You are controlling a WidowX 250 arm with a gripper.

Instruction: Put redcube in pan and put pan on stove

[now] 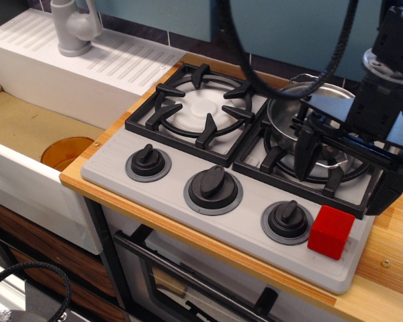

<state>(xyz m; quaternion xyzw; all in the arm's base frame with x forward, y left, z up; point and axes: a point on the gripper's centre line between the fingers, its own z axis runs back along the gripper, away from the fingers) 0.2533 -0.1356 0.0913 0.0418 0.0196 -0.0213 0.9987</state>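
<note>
Now redcube [331,231] at stove [114,169] front-right corner; hand [316,151] spread over pan [302,111].

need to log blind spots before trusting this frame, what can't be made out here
- End effector: open or shut unclear; its dark parts blend with the burner grate.
- Pan: inside and right side hidden by the arm.
- Right burner: mostly covered by pan and arm.
- Redcube: far faces unseen.

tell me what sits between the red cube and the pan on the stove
In the only view, the right burner grate and the gripper lie between redcube and pan.
</note>
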